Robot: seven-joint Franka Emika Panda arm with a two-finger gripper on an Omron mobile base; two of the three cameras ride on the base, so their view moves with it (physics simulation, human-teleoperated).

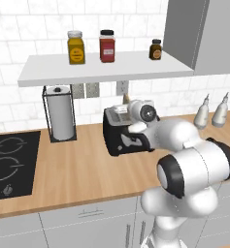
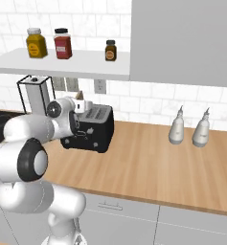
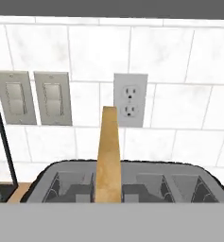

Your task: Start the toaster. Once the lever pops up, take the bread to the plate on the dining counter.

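A: Where was the toaster at that moment?

B: It sat on the wooden counter close to the back edge, by the tiled wall. The paper towel holder stood toward the counter's left, and the black cooktop lay set into the counter's left end.

A: And the bread?

B: It stood upright in one of the toaster's top slots, edge-on in the hand view, rising well above the slot, with a wall socket and two light switches on the tiles behind it.

A: What about the gripper?

B: It hung right over the toaster's top. The jaws were drawn together, and with the slice standing directly in line with the hand, it looked to be clamped on the bread's top edge, though the fingertips themselves were hidden.

A: Anything else on that counter?

B: Two pale bottles stood near the back edge toward the right end. Three jars sat on the shelf above.
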